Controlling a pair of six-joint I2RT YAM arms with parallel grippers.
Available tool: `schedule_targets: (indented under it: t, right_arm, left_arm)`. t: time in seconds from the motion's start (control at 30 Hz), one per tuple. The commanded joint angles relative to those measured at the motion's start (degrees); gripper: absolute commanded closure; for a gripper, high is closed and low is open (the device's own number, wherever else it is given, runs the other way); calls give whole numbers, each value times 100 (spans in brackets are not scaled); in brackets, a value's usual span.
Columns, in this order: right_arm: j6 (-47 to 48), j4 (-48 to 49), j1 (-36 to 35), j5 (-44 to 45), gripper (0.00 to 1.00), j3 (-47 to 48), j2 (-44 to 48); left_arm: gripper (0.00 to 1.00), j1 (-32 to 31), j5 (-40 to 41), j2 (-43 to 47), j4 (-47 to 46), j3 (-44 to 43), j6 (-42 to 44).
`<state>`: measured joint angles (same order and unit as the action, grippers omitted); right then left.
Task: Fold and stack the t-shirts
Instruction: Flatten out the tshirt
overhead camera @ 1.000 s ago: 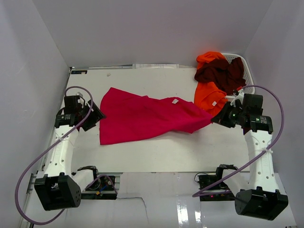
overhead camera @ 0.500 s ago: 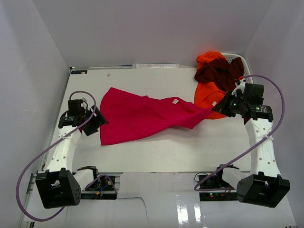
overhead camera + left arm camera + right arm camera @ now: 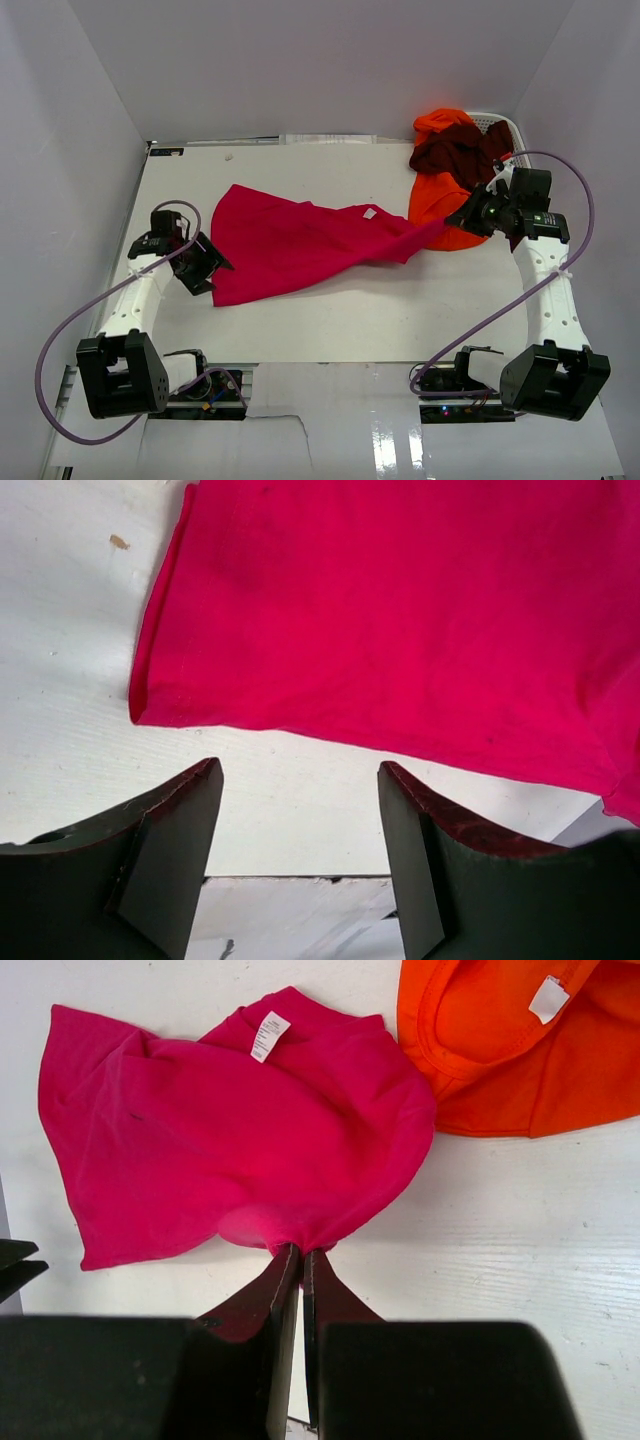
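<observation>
Right wrist view: pinching, right gripper (image 3: pixel 295 1252) shut, a thin tip of the soft crimson-red cloth t-shirt (image 3: pixel 230 1130) spread across the white table's (image 3: pixel 400 320) middle, beside the bright orange cloth t-shirt (image 3: pixel 520 1060) at the right edge. Left gripper (image 3: pixel 298 770) wide, empty, near the hem corner. Risk of that slim pinch slipping free if tugged.

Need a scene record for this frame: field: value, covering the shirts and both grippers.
crimson-red t-shirt: unfolded, spread on the table, neck label showing
orange t-shirt: crumpled, at the red shirt's right end
dark maroon t-shirt: heaped on the orange one, by the white basket
left gripper: open, empty, near the red shirt's corner
right gripper: shut, pinching the red shirt's edge
stack: none yet
</observation>
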<state>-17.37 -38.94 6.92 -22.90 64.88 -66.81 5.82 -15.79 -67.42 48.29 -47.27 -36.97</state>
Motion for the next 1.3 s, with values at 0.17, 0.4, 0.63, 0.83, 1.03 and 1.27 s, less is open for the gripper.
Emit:
schedule_targets:
  t: [0.17,0.4,0.63,0.83,1.03,1.27]
  right_arm:
    - [32,378,20,-92,92,-81,45]
    - [31,387,20,-92,92,-143,80]
    - [31,405,20,-75,92,-213,115]
    - [40,405,20,-83,92,-222,124]
    - [31,413,20,-110,92,-230,159]
    - [67,378,20,-119,92,-257,229]
  left_arm:
    - [28,15,383,-307,409,51,-661]
    - [35,15,428,-843,321,218,-961]
    - [37,15,252,-1248,93,446,-1040]
    - [37,6,472,-1247,14,543,-1102]
    - [42,6,551,-1467,-259,657,-1321]
    - [55,15,771,-1669,-443,640,-1532]
